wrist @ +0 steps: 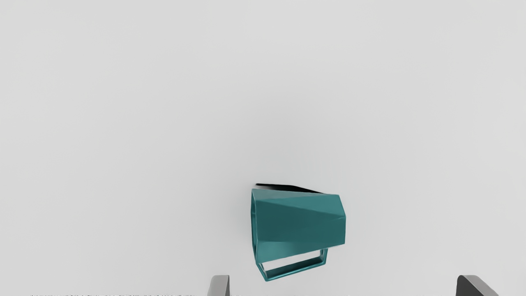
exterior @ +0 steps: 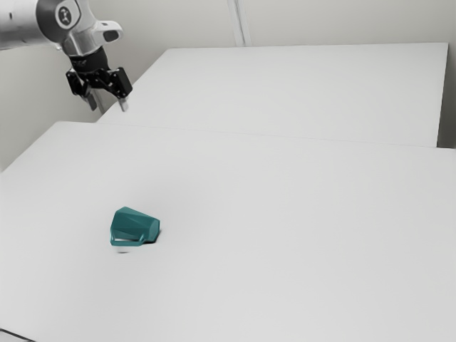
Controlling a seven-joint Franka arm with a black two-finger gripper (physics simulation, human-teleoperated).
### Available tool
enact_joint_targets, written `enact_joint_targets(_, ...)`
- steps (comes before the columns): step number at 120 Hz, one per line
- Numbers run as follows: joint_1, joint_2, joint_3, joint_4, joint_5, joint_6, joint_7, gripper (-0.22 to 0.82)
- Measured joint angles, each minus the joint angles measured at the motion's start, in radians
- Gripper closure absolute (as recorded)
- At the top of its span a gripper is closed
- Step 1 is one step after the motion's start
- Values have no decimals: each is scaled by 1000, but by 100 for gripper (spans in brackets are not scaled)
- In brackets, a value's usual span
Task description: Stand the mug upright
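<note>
High above the table's far left part in the exterior view, the black gripper (exterior: 107, 104) hangs with its fingers spread and nothing between them. The teal faceted mug (exterior: 134, 226) lies on its side on the white table, well below the gripper and nearer the camera. From the wrist view, the gripper (wrist: 343, 285) is open, and the mug (wrist: 300, 222) lies beyond the fingertips, untouched. Its handle sticks out sideways on the fingertips' side, and its mouth faces left along the line of the fingers.
The white table (exterior: 285, 235) extends around the mug. Behind it stands another white surface (exterior: 299, 89), with pale walls at the back. A thin dark line crosses the near left corner of the exterior view.
</note>
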Motion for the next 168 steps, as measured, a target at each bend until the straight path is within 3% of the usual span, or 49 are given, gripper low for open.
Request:
enact_joint_targets(24, 28, 9, 20, -34, -96, -7, 2, 0)
enact_joint_targets(40, 153, 21, 77, -197, -289, 63, 28, 0)
enact_joint_targets(54, 195, 30, 145, -375, -471, 133, 89, 0)
enact_joint_targets(67, 213, 68, 163, -482, -585, 202, 165, 0)
enact_joint_targets(97, 252, 166, 168, -541, -725, 277, 327, 0)
enact_joint_targets(168, 211, 146, 153, -668, -856, 298, 562, 0)
